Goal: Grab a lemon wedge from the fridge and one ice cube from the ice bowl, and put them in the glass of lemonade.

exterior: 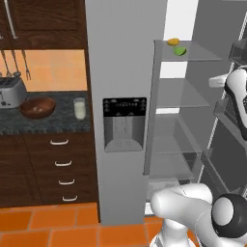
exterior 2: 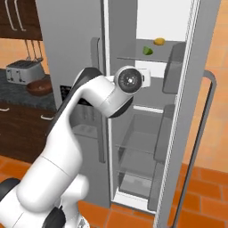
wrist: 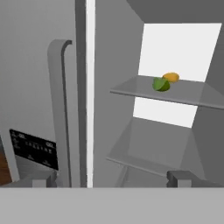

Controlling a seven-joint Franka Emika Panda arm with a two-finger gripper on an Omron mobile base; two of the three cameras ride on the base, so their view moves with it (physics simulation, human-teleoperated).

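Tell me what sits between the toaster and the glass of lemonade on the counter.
The ice bowl, between the toaster and the glass of lemonade, in the left base view.

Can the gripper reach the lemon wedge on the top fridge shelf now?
Probably yes: the fridge door stands open, the lemon wedge lies uncovered on the top shelf, and the jaws are open.

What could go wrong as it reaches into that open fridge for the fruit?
1. Two small pieces sit close together on the top shelf: a green one and an orange-yellow one. The open tool might take the wrong one or knock both away.
2. The pieces lie deep on the shelf, so the arm could bump the shelf edge or the open fridge door.
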